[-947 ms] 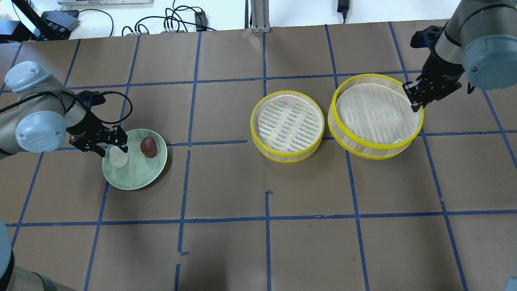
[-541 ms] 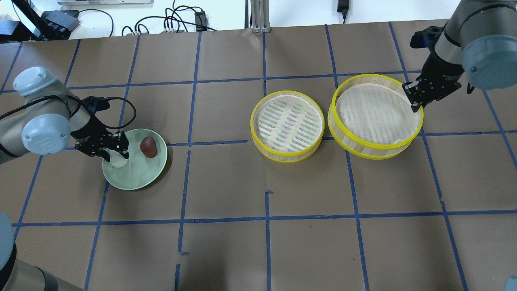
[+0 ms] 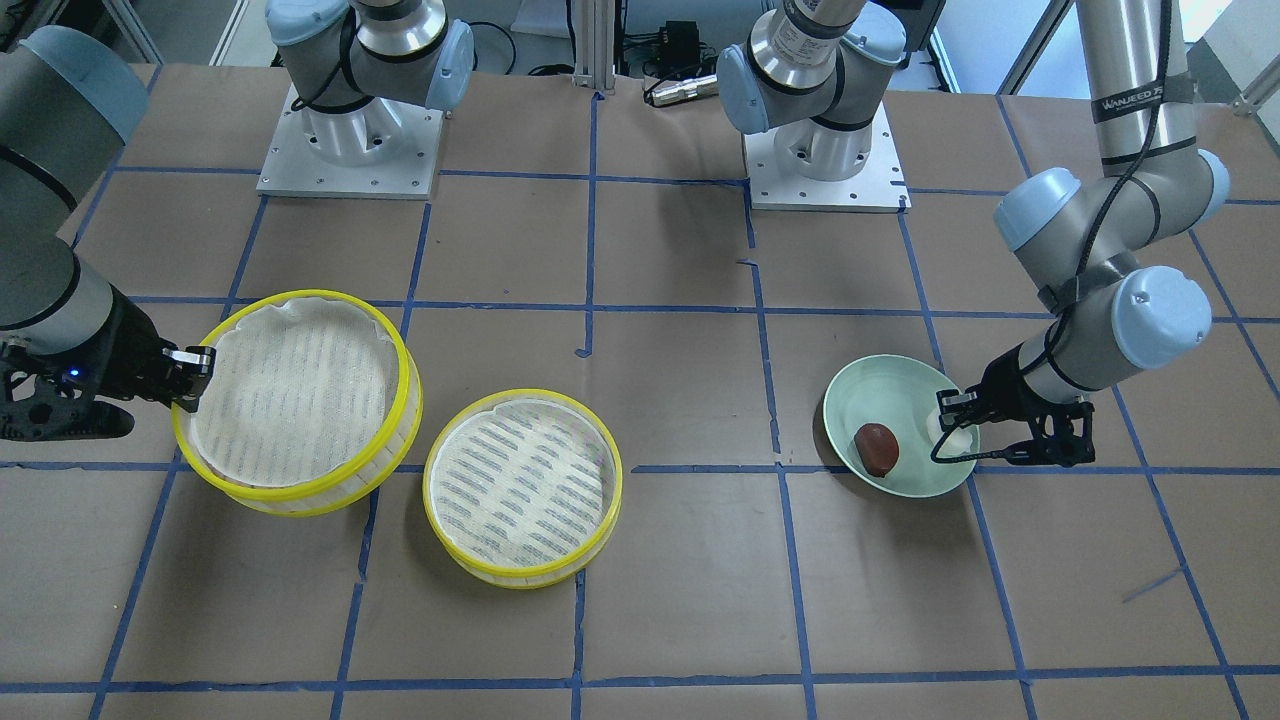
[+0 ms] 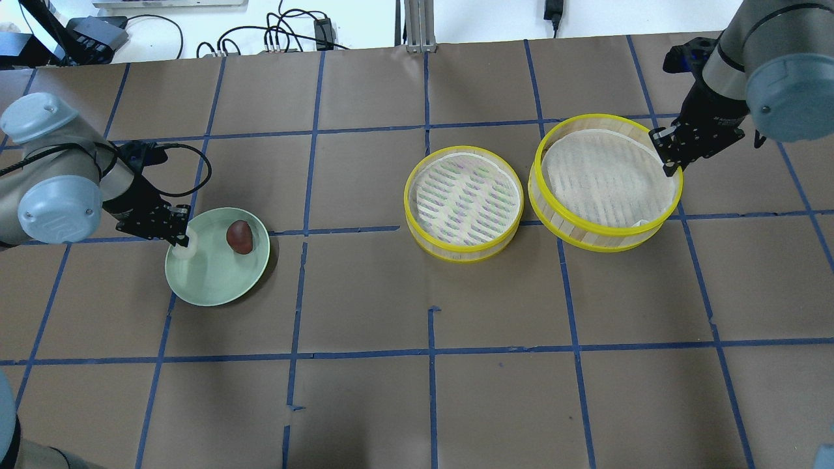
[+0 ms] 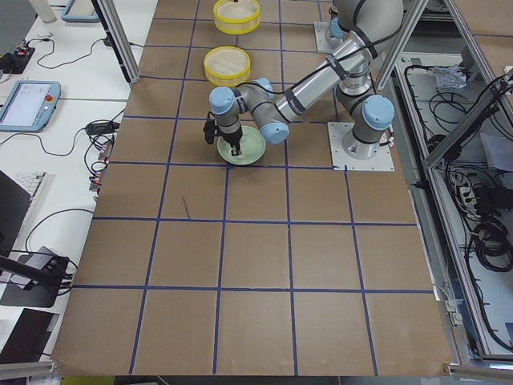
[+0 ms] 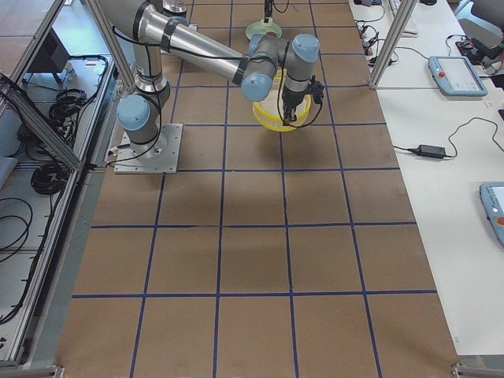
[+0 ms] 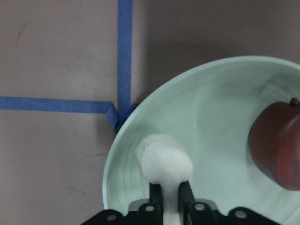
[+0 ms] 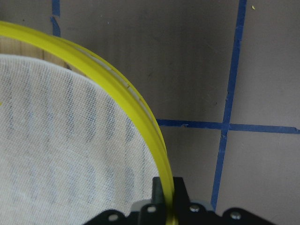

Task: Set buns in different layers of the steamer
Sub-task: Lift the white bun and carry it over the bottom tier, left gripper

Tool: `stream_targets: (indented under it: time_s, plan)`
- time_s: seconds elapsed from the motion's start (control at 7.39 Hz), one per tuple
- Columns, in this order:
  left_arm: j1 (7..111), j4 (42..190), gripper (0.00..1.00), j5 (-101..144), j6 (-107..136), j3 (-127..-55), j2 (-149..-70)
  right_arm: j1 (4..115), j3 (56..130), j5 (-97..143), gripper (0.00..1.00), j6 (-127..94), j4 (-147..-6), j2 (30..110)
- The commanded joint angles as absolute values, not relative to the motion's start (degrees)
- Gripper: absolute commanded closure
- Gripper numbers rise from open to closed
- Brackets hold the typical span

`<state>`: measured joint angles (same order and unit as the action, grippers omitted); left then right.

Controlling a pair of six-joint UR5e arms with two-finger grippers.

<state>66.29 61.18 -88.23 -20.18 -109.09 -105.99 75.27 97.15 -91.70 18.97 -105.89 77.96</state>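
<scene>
Counter: the brown paper-covered counter, gridded with blue tape, carries everything but the held tier, which is in the air.
Held tier: the round yellow-rimmed steamer layer with a white cloth bottom is pinched at its rim by the right gripper, one finger inside and one outside. It is probably gripped there so that it can be stacked.
Free tier: a matching yellow-rimmed layer sits just beside the held one, on the side away from the right gripper, with nothing in it.
Plate: the pale green round plate lies under the left gripper.
Brown bun: the dark reddish-brown oval bun rests on the plate, near the left gripper but apart from it.
White bun: the smooth white rounded bun is squeezed between the narrowed left gripper's fingers at the plate's edge, its soft base visibly compressed. Whether it has cleared the plate cannot be told.
</scene>
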Motion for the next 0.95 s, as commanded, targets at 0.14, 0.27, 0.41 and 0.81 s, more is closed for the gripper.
stream_targets:
  time_s: [0.14,0.27,0.41,0.81]
  plan:
    - [76.6,63.0,0.87,-87.5,-10.2,-105.2,-102.8,73.1,97.5,-92.3,0.89,19.8,-106.1,78.3]
    - [82.3,63.0,0.86,-85.5,-1.4,-103.4,-103.3,72.2,97.6,-92.3,0.89,22.5,-106.2,78.3]
    - [87.7,62.3,0.86,-79.9,7.6,-101.8,-103.5,71.4,97.6,-92.2,0.89,24.2,-106.3,78.3]
    - [105.4,54.1,0.86,-68.2,31.0,-95.1,-110.8,71.2,97.6,-92.3,0.89,24.3,-106.3,78.2]
